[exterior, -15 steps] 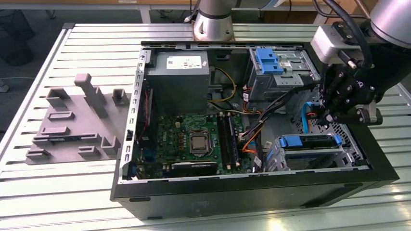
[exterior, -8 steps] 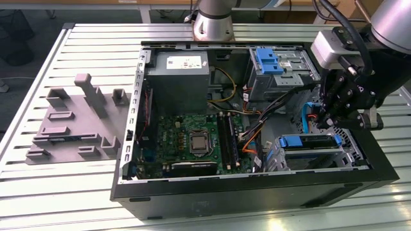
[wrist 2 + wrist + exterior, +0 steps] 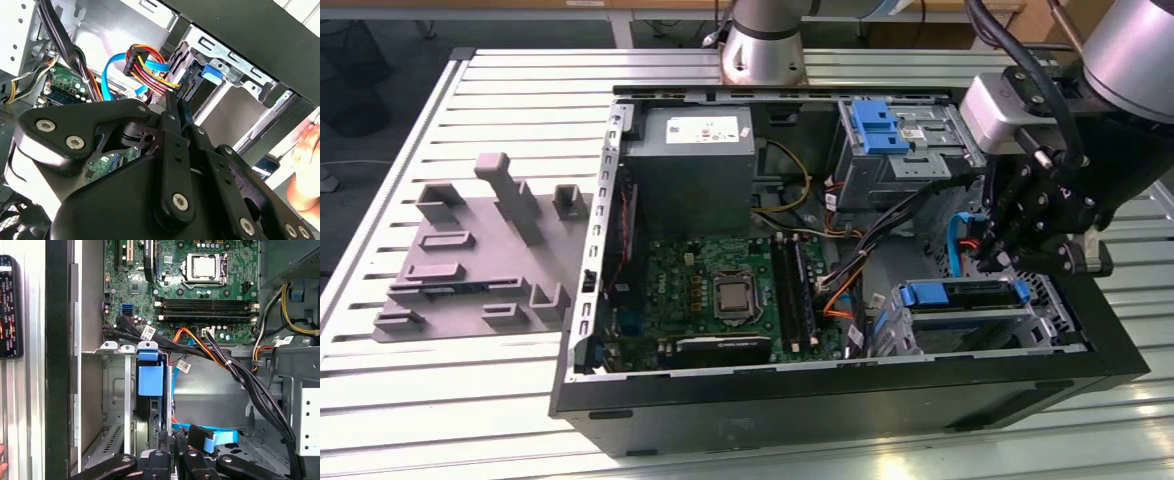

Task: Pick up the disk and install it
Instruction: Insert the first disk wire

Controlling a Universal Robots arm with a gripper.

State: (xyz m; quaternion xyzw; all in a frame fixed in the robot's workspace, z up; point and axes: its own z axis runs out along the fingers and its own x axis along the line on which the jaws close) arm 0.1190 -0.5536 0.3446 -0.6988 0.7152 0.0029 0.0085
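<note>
Black linkage gripper (image 3: 181,107) sits right in front of us, fingers pinched together, nothing held. Inside the open black tower case (image 3: 854,400), we'd line up squarely with the blue-railed silver disk (image 3: 150,390) in its bay.

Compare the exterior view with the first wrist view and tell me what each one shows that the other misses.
Exterior view alone: the grey moulded tray on the slatted table, the arm's base, and the grey power supply box.

First wrist view alone: a dark phone-like object beside the case, and a fingertip at the edge.

Both: the open computer case, its green circuit board and the blue-railed disk in its bay.
</note>
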